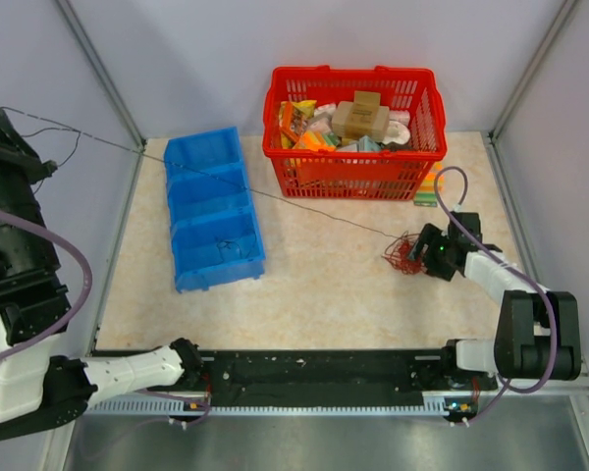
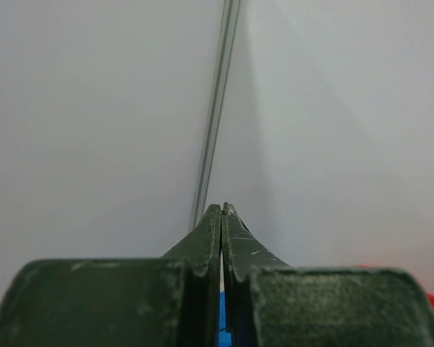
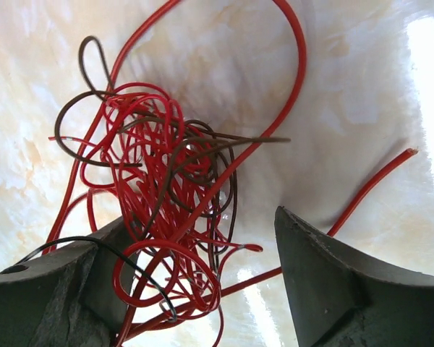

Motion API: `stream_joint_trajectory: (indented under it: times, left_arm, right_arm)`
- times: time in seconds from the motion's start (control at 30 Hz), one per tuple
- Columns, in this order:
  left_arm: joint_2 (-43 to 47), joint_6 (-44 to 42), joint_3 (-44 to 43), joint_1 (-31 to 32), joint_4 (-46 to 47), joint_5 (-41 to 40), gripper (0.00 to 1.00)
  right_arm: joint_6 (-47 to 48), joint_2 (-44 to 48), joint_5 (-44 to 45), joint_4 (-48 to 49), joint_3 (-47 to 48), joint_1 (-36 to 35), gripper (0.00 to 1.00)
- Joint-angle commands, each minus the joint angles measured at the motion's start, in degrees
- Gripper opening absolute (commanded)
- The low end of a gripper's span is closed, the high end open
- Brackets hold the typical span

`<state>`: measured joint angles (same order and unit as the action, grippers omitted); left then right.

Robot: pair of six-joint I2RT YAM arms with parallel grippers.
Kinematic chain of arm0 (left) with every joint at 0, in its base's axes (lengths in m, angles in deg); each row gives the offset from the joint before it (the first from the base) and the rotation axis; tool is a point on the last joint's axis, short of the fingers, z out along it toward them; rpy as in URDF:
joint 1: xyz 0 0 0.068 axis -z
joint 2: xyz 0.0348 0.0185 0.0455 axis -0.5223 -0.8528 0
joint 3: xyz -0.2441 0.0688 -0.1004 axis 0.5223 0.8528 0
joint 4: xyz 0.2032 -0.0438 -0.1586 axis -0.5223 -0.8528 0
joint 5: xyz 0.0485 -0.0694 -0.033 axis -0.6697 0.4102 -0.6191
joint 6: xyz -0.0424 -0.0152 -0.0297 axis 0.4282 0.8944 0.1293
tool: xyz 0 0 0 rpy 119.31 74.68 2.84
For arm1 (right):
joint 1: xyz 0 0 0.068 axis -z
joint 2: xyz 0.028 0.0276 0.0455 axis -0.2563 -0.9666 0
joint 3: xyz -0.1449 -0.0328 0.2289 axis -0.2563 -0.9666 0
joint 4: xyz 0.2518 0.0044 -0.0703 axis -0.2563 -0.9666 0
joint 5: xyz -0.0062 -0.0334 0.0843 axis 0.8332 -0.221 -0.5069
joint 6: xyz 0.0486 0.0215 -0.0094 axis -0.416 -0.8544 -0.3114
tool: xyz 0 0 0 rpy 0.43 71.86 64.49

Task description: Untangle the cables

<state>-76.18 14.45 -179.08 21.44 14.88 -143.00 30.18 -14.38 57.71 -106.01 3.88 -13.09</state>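
A: Top external view first: where do the cables (image 1: 404,253) lie?

B: On the table (image 1: 314,285), as a loose red and dark knot on the arms' side of the red basket (image 1: 353,175), near its right front corner but clear of it. One thin dark strand (image 1: 304,204) leaves the knot. It runs in a straight line past the basket's front, over the blue bin (image 1: 214,211) to the basket's left, and up to the raised left arm (image 1: 10,245).

A: And the left gripper (image 2: 222,210)?

B: Its wrist view shows the two fingers pressed flat together with no gap — wall (image 2: 94,108) and bits of the blue bin and red basket lie beyond them. The strand does not show between the tips there. From above, though, the straight line ends right at that gripper, so it has the strand pinched.

A: The right one?

B: The right gripper (image 3: 202,220) is low at the table just right of the knot, on the arms' side of the basket's right end. It is spread wide and holds nothing. In its wrist view, red loops lie against the finger on the view's left (image 3: 50,289) and a thin black wire (image 3: 94,246) crosses it. The other finger (image 3: 340,289) stands apart from the tangle, with a single red end on the table beside it.

A: How tangled?

B: Many red loops are wound through a few brown ones — one long red arc swings out around the knot.
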Motion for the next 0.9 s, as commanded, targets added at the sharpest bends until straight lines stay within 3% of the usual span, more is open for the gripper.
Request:
stream_joint_trajectory:
  times: [0.0,0.27,0.43,0.53,0.77,0.87]
  left_arm:
    - [2.1,-2.8,-3.5,-0.2,6.3,0.1,0.00]
    - [2.9,-7.7,-1.1,-0.1,10.4,-1.9,0.00]
    - [2.9,17.5,1.8,-0.2,-15.2,2.4,0.00]
    - [-2.1,28.0,-2.3,-0.2,-27.5,5.3,0.00]
    - [-12.0,30.7,-18.2,-0.1,-34.8,10.0,0.00]
    - [-11.4,33.7,-18.5,0.0,-34.2,11.2,0.00]
  right_arm:
    - [-1.8,-2.1,6.7,-3.6,1.4,2.3,0.73]
    - [-1.5,2.2,7.0,-3.3,-0.2,3.0,0.77]
    - [-0.8,1.4,4.3,-1.9,-0.3,3.0,0.76]
    - [-0.4,1.2,3.2,-1.8,-0.4,3.0,0.75]
    - [-0.4,1.3,2.8,-1.4,-0.6,3.0,0.73]
    - [-0.5,1.1,2.8,-1.3,-0.5,3.0,0.72]
